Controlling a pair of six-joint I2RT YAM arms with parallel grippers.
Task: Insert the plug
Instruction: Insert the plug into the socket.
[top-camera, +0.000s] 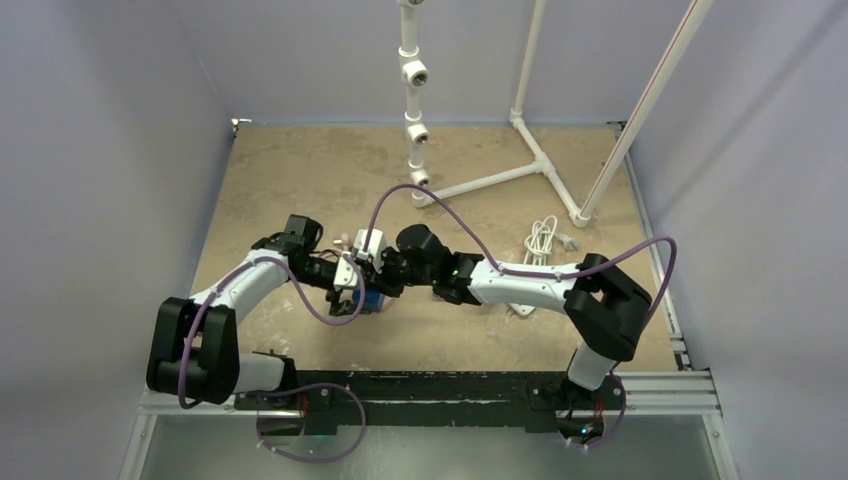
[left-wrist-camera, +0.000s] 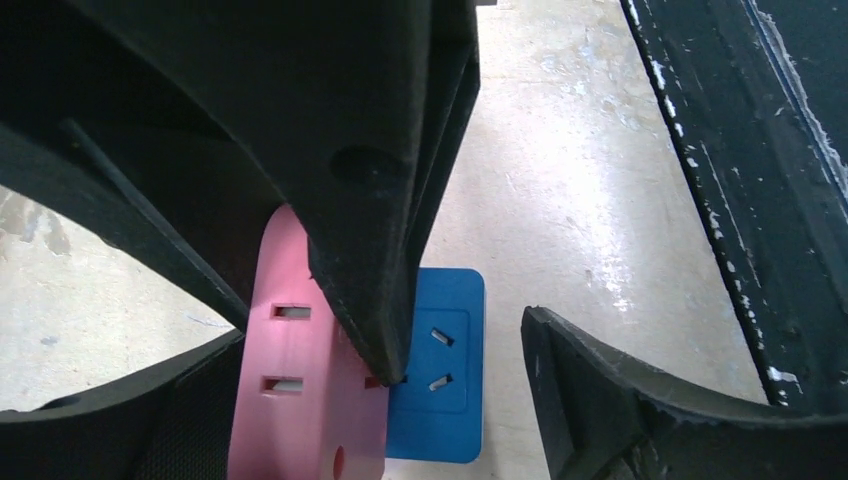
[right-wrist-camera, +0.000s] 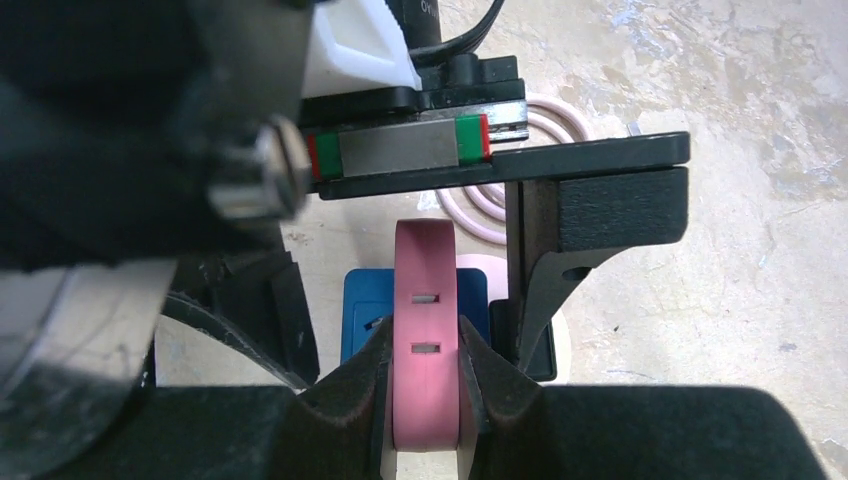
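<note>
The right claw (right-wrist-camera: 427, 385) pinches tight; the left claw (left-wrist-camera: 380, 335) seemingly gapes wide.

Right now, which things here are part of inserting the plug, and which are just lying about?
In the job:
- pink plug, clamped in the right pincer
- blue socket block on the table
- left pincer, open around them

Lying about:
- coiled white cable
- white pipe frame at the back of the table
</note>
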